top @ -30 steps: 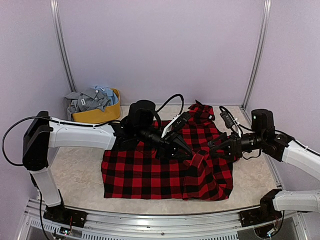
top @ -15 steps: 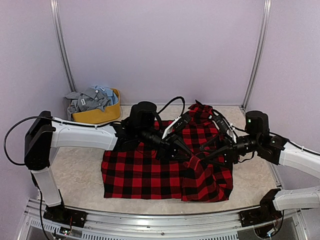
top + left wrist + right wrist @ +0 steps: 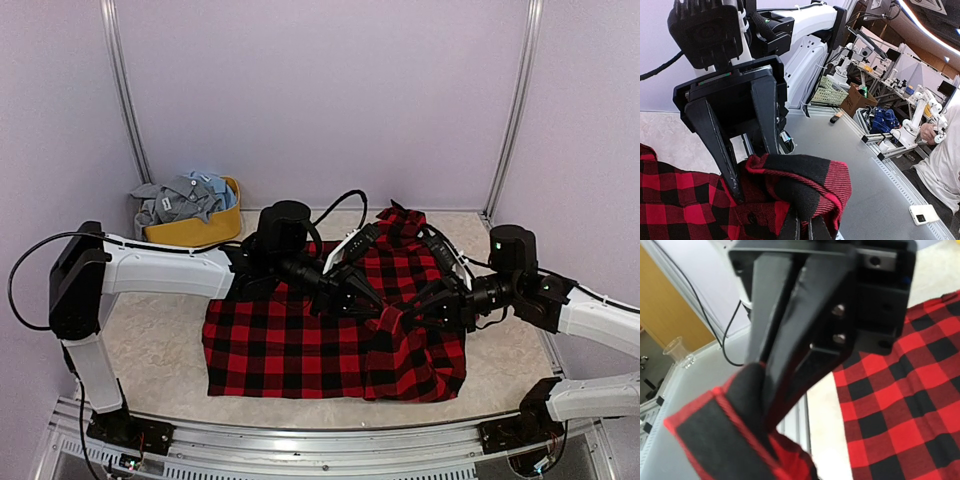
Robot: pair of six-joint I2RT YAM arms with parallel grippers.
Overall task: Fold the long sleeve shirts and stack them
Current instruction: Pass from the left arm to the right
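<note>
At far left I saw one yellow oval tub (image 3: 205,232) of smooth plastic, holding a crumpled heap of grey and pale blue shirts (image 3: 180,198); I could not count them. One red-and-black check flannel (image 3: 290,345) lay mostly flat on the speckled table (image 3: 150,345), soft and rumpled toward its right side. Of the two grippers, the left gripper (image 3: 802,226) was pressed together, pinching a raised cuff (image 3: 805,175) of the flannel. The right gripper (image 3: 754,170) straddled that cuff, jaws partly apart; I could not tell whether it gripped
</note>
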